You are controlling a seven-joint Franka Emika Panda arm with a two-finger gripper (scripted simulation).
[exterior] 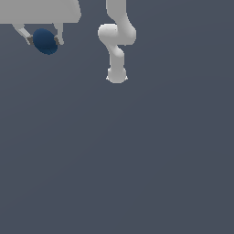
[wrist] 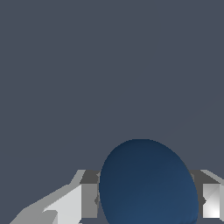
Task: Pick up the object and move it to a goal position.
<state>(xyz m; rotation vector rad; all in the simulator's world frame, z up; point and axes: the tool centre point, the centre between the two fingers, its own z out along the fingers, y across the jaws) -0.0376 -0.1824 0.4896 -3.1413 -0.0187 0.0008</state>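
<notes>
The dark blue ball (exterior: 45, 41) sits between the two fingers of my white gripper (exterior: 44, 41) near the upper part of the exterior view's left. The fingers press on both sides of the ball. In the wrist view the ball (wrist: 148, 183) fills the space between the grey pads (wrist: 89, 200), and my gripper (wrist: 146, 199) is shut on it. The ball appears held off the grey floor. No goal marker shows in either view.
The arm's white links and base (exterior: 116, 75) stand near the middle top of the exterior view. The plain grey floor (exterior: 137, 160) fills the rest of both views.
</notes>
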